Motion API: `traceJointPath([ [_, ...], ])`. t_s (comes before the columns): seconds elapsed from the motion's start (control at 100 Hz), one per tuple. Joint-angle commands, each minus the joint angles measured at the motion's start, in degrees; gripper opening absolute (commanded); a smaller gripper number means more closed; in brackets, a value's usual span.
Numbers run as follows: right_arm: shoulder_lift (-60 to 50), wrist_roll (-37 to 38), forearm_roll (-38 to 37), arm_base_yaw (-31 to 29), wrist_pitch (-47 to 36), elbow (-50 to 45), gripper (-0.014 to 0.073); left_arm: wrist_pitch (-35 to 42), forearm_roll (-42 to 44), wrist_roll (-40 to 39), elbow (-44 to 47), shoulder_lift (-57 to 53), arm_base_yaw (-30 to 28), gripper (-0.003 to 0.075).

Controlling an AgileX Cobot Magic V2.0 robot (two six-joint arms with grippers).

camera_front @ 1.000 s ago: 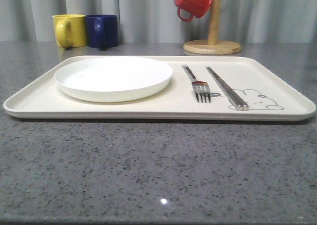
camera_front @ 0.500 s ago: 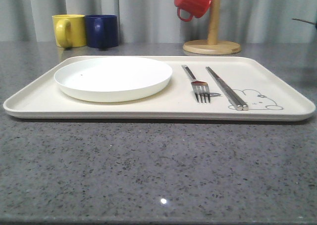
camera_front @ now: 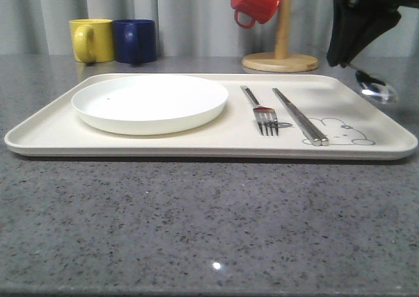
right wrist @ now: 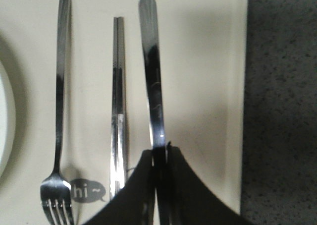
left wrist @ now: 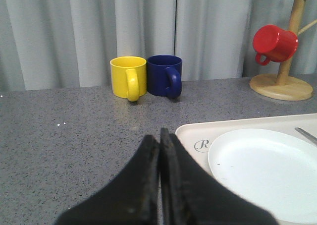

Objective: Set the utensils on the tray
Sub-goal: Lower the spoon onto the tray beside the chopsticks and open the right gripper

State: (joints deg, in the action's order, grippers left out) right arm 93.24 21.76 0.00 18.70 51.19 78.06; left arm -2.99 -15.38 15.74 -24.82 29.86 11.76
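Observation:
The cream tray [camera_front: 209,144] lies across the table with a silver fork [camera_front: 260,110] and a pair of chopsticks [camera_front: 300,117] on its right half. My right gripper [camera_front: 350,52] hangs above the tray's far right end, shut on a spoon whose bowl [camera_front: 378,89] points down toward the right rim. In the right wrist view the gripper [right wrist: 161,150] clamps the spoon handle [right wrist: 151,76], which runs parallel to the chopsticks [right wrist: 118,101] and fork [right wrist: 59,86], above the tray [right wrist: 208,86]. My left gripper [left wrist: 159,136] is shut on nothing, over the counter beside the tray's corner [left wrist: 198,133].
A round white plate [camera_front: 149,103] fills the tray's left half. A yellow mug [camera_front: 90,40] and a blue mug [camera_front: 135,40] stand at the back left. A wooden mug tree [camera_front: 280,58] with a red mug [camera_front: 255,1] stands behind the tray.
My right arm has come into the front view from the upper right, carrying the spoon over the tray's right end. The fork, chopsticks and plate have not moved.

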Motion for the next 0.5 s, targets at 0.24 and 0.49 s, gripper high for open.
traceJointPath([
  [0.24,2.8,3.3,-2.7,0.2,-3.8,1.9,-0.0035,4.6,-0.2,-0.3,-1.5,0.3,0.2,-0.0017],
  [0.49,4.4,3.3,-2.7,0.2,-3.7,1.9,-0.002,4.6,-0.2,-0.3,-1.5,0.3,0.2,-0.0017],
])
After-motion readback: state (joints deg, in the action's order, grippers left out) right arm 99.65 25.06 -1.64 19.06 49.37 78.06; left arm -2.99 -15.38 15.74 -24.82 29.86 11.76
